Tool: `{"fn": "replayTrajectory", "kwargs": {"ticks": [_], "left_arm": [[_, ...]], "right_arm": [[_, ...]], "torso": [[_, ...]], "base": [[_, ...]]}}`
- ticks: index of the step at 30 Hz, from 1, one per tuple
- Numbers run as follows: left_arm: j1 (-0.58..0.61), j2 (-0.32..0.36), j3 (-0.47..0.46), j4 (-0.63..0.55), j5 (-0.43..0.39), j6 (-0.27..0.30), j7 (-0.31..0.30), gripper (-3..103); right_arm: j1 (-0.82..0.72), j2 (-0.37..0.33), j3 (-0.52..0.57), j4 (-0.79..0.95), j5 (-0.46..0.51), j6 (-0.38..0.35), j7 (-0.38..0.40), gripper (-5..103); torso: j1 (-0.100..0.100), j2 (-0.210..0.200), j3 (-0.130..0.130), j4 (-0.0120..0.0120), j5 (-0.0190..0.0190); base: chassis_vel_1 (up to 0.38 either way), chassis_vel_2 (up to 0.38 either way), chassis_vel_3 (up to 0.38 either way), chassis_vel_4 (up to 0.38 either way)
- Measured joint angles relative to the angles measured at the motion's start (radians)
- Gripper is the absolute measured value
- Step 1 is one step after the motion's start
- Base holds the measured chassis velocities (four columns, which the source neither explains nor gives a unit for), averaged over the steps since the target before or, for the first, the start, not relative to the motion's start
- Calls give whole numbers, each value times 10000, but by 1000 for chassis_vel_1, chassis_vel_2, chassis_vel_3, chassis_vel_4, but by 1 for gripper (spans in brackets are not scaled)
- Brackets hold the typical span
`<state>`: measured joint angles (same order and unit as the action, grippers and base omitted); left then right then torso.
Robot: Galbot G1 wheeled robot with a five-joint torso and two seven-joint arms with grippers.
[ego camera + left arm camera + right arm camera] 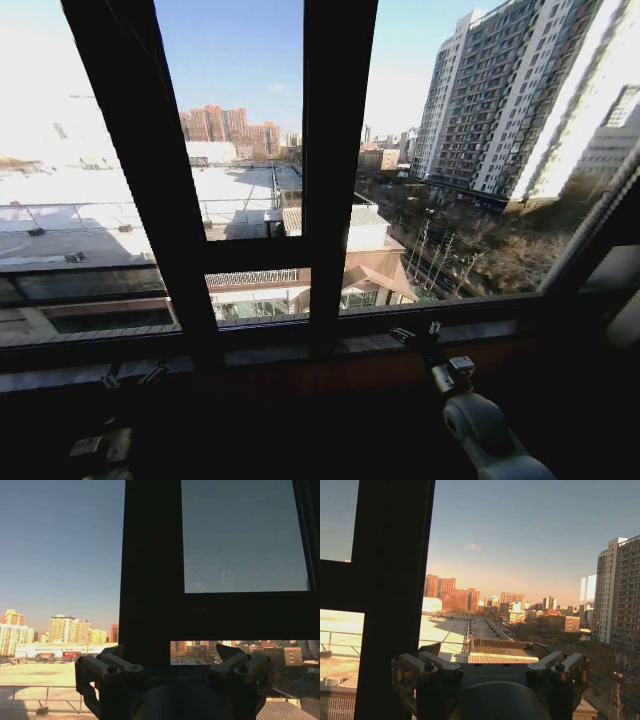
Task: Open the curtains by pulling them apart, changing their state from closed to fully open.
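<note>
Curtains: no cream fabric ahead of either hand; window frame bare, location cannot tell. Left hand and right hand spread wide, empty, aimed 12 o'clock at glass.

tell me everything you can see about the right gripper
The right gripper is a dark metal two-finger claw with pale bolted links on each side. Its jaws stand wide apart with nothing between them. It points straight at the window glass and touches nothing. In the head view the right gripper sits low near the window sill, at the end of a grey-white arm.
</note>
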<state>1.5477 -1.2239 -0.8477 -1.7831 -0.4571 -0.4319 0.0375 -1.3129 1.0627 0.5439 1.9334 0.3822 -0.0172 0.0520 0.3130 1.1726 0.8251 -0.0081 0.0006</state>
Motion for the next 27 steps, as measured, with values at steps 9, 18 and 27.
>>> {"fn": "replayTrajectory", "kwargs": {"ticks": [9, 18, 27], "left_arm": [[-1, 2, -4, 1, 0, 0, -3, 100], [0, 4, -9, 1, 0, 0, -10, 100], [0, 0, 0, 1, 1, -1, -6, 100]], "right_arm": [[0, 4, -3, 0, 0, 0, -1, 100], [0, 4, -4, 0, 0, 0, -2, 100], [0, 1, -1, 0, 0, 0, -1, 100]], "torso": [[1, 1, 0, 8, -19], [1, 1, 0, 1, 0], [0, 1, 0, 2, -5]], "base": [[-23, -37, 24, 6], [-16, -11, 15, 13], [-154, -150, 141, 157]]}}
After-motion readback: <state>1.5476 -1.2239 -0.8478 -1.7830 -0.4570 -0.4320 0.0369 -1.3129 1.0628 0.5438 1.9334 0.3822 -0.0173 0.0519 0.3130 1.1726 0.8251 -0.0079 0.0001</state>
